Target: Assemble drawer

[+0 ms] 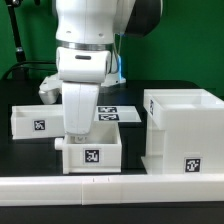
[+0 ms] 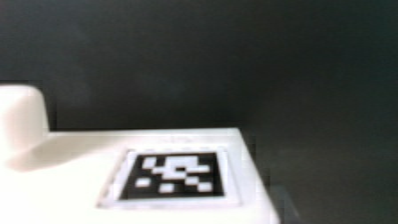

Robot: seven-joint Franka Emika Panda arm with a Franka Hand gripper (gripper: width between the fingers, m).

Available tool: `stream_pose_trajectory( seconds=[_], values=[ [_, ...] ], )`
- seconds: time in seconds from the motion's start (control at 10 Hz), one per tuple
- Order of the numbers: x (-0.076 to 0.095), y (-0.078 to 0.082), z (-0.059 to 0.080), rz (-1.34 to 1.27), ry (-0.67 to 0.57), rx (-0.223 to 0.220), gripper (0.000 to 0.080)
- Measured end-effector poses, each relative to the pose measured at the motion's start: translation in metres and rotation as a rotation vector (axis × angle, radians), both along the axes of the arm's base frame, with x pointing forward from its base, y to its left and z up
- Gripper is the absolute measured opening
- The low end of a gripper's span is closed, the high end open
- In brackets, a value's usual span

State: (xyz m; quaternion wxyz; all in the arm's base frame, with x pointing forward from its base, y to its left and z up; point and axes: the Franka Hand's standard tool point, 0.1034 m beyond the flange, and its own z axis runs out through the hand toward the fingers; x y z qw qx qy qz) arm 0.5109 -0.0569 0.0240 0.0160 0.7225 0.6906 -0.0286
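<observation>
Two trays, one housing (image 1: 183, 130) at ext. view's right. My gripper (image 1: 78, 138) hangs low over near tray (image 1: 95, 155), by its rear wall; finger gap hidden, so grip state unclear. Step, prob.: tray pickup. Next needs lift, alignment w/ housing opening.

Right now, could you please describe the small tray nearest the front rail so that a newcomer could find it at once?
Start at the big hollow housing on the exterior view's right. Just to its left, beside the long white rail, sits the small open tray. Unlike the other tray farther back on the left, it has the arm's tool right above it.
</observation>
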Motion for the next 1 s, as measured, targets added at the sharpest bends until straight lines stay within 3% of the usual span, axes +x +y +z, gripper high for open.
stream_pose_trajectory(
  seconds=[0.3, 0.6, 1.0],
  values=[
    [0.003, 0.001, -0.004, 0.015, 0.002, -0.003, 0.0042],
    [0.016, 0.014, -0.003, 0.066, -0.012, 0.000, 0.0042],
    [0.014, 0.012, -0.004, 0.054, -0.009, 0.000, 0.0042]
  ],
)
